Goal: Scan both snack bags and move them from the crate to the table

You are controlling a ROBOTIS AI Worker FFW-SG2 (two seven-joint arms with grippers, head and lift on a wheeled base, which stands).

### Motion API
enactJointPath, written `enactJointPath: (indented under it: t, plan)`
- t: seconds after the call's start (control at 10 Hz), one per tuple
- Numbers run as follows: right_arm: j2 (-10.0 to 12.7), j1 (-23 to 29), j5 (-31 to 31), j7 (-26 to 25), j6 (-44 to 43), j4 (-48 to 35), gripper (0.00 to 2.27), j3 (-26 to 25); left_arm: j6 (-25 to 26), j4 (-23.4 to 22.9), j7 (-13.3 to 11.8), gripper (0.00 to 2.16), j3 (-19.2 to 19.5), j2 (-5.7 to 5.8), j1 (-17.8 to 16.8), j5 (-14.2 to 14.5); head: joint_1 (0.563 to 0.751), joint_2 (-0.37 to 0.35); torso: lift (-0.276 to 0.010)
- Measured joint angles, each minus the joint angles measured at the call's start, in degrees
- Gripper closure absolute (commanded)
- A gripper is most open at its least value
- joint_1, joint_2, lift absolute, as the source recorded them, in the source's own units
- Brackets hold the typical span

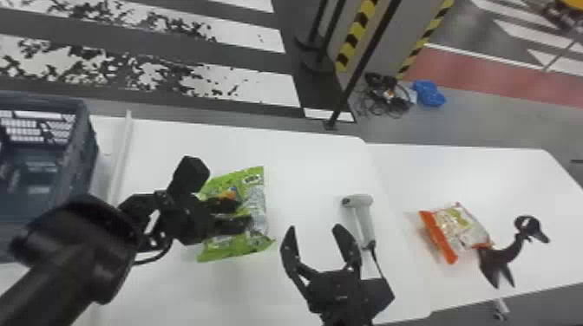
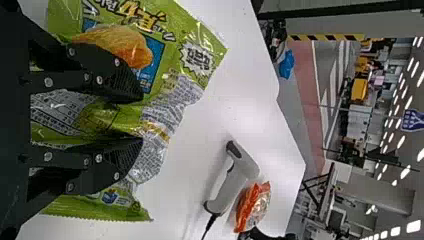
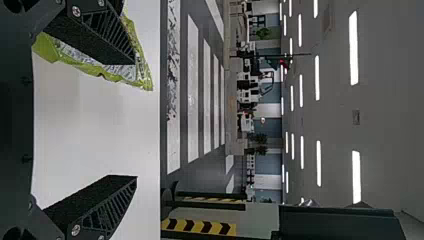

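Green snack bag (image 1: pixel 254 186) is between the fingers of the left tool (image 1: pixel 244 213).

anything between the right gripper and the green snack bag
Nothing visible stands between the right gripper and the near edge of the green snack bag, just bare table. The left gripper is over the bag's middle, though, so it would probably block a grasp there.
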Motion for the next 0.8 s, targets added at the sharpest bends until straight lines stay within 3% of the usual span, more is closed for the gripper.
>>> enactJointPath:
  t: [0.3, 0.4, 0.6, 0.8]
  plan:
    - [-0.06, 0.42, 0.00, 0.00, 0.21, -0.80, 0.12, -0.05, -7.55, -5.60, 5.13, 0.06, 3.47, 0.99, 3.69, 0.49, 0.695, -0.350, -0.037]
    - [-0.09, 0.43, 0.00, 0.00, 0.32, -0.84, 0.12, -0.08, -9.03, -8.80, 5.45, 0.08, 5.94, 1.64, 5.71, 0.49, 0.695, -0.350, -0.037]
    - [-0.09, 0.42, 0.00, 0.01, 0.35, -0.95, 0.12, -0.10, -10.63, -16.68, 6.02, 0.08, 11.98, 3.54, 10.71, 0.75, 0.695, -0.334, -0.037]
    - [-0.09, 0.43, 0.02, 0.09, 0.35, -1.10, 0.12, -0.09, -12.99, -24.40, 7.82, 0.09, 18.60, 5.48, 16.30, 1.57, 0.695, -0.254, -0.037]
